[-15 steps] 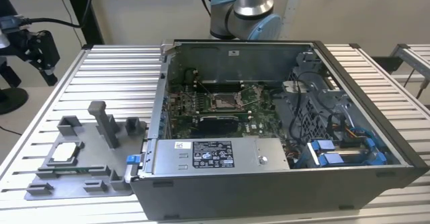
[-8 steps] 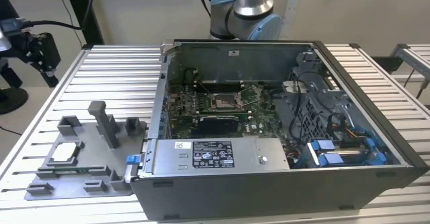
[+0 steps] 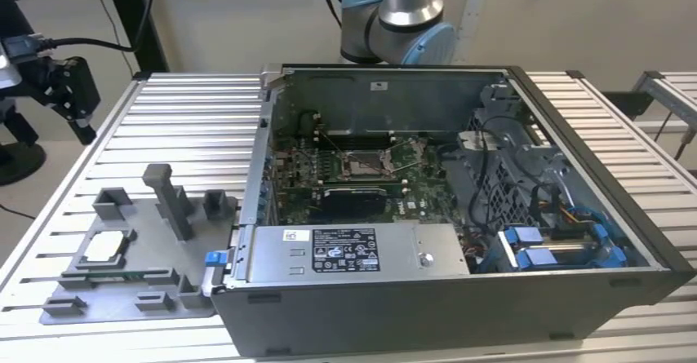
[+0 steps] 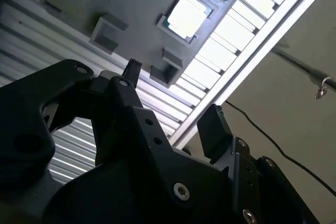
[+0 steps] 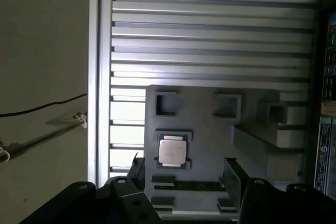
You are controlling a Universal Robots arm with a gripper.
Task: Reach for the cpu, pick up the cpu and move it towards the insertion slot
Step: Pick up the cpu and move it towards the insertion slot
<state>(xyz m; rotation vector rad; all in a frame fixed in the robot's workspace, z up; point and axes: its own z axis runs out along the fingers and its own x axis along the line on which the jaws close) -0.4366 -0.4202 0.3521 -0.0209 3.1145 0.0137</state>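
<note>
The cpu lies flat in a recess of the grey fixture plate, at the exterior view's left. Both wrist views look down on it: cpu, cpu, pale top with a thin green edge. My gripper is open and holds nothing, its black fingers spread well above the plate. In the exterior view my gripper hangs high over the table's far left edge, apart from the cpu. The insertion slot is a silver-framed socket on the green board inside the open computer case.
The open computer case fills the middle and right of the ribbed metal table. Grey fixture blocks stand upright on the plate near the cpu. The arm's base rises behind the case. A cable hangs beside the table edge.
</note>
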